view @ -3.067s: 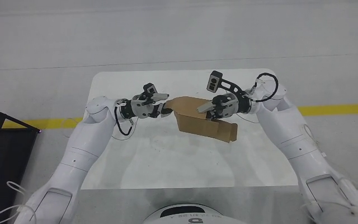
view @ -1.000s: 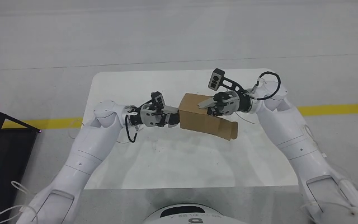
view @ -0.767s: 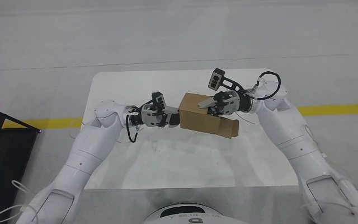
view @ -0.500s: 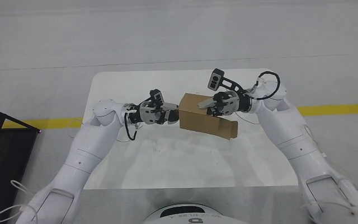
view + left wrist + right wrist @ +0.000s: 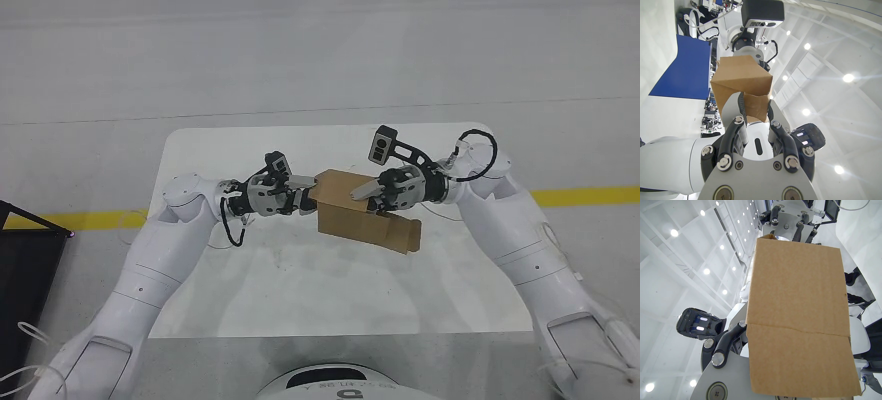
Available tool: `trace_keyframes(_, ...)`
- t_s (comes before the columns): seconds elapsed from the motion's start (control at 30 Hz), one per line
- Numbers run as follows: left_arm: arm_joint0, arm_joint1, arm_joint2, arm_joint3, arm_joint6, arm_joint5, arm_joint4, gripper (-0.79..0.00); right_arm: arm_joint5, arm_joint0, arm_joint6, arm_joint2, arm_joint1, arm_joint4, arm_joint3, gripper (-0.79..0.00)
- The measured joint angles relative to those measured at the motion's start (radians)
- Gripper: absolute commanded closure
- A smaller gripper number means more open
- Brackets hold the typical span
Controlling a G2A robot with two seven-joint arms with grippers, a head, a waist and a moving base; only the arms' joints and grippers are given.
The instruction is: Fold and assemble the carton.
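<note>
Grey floor with a yellow line (image 5: 90, 218) running past and a white table (image 5: 250, 290) in the middle. The carton (image 5: 365, 215) isn't on the table. It hangs in the air over the centre, slung between the two arms and tilted a bit.

The right gripper (image 5: 380, 190) is clamped on the carton's top edge. The left gripper (image 5: 755, 104) sits at the opposite end with a small end flap (image 5: 757, 113) between its jaws. Honestly can't tell if it's pinching it or just straddling it.

Looks to me like folding that end flap is the step in hand. I'd keep the right hold firm as the anchor and push the flap square along its own crease, not at an angle, or the walls will buckle.

The left wrist view gives away that this end is skewed, not a clean rectangle, which the top view hides. The right wrist view adds a crease across the broad panel. From above you also get the other end, standing open.
</note>
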Motion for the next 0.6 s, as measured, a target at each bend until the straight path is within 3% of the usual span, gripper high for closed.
trace_keyframes(0.6, 0.006, -0.007, 0.015, -0.008, -0.003, -0.030, 0.003, -0.259, 0.003, 0.000, 0.020, -0.009, 0.002, -0.011, -0.011, 0.000)
